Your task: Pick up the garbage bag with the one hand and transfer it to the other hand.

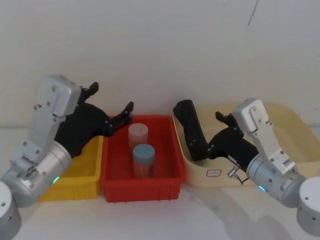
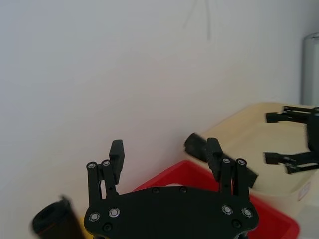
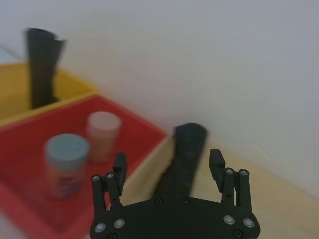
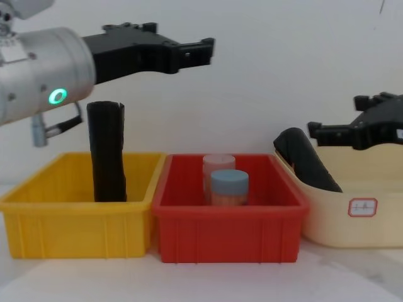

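Note:
Two black garbage bag rolls show. One point(image 4: 107, 151) stands upright in the yellow bin point(image 4: 75, 223). The other point(image 1: 192, 129) leans against the back-left wall of the cream tub point(image 1: 285, 117). My left gripper point(image 1: 112, 97), on the wrist with the green light, hangs open and empty high above the yellow and red bins; in the chest view it point(image 4: 183, 36) sits above the standing roll's top. My right gripper point(image 1: 214, 132) is open above the cream tub, pointing at the leaning roll point(image 3: 187, 154) without touching it.
A red bin point(image 1: 142, 182) between the yellow bin and the cream tub holds a blue-lidded can point(image 1: 143, 159) and a pale pink one point(image 1: 138, 134). A white wall stands close behind all three containers. Bare white table lies in front.

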Controlling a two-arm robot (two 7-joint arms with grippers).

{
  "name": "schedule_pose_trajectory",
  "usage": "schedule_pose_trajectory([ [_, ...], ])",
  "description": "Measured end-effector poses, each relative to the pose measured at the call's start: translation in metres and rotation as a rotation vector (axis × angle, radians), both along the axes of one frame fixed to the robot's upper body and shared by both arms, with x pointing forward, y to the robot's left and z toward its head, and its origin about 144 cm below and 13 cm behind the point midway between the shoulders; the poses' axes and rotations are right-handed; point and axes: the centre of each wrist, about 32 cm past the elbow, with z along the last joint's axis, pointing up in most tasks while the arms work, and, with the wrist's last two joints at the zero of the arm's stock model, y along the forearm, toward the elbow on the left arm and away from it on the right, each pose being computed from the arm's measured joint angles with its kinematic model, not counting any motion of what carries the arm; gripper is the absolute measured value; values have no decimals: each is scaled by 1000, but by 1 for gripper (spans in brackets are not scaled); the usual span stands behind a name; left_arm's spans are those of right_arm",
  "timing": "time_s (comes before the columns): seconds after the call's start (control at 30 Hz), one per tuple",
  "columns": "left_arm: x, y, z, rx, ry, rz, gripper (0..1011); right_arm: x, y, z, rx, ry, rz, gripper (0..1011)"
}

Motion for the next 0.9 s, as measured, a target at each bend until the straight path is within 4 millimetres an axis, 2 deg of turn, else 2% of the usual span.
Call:
schedule_pose_trajectory([
  [0.33, -22, 13, 1, 24, 9, 115, 1000, -10, 16, 10, 33, 99, 130, 1002],
  [0.9, -34, 19, 2, 36, 12, 175, 1000, -7, 50, 20, 57, 231, 200, 1001],
])
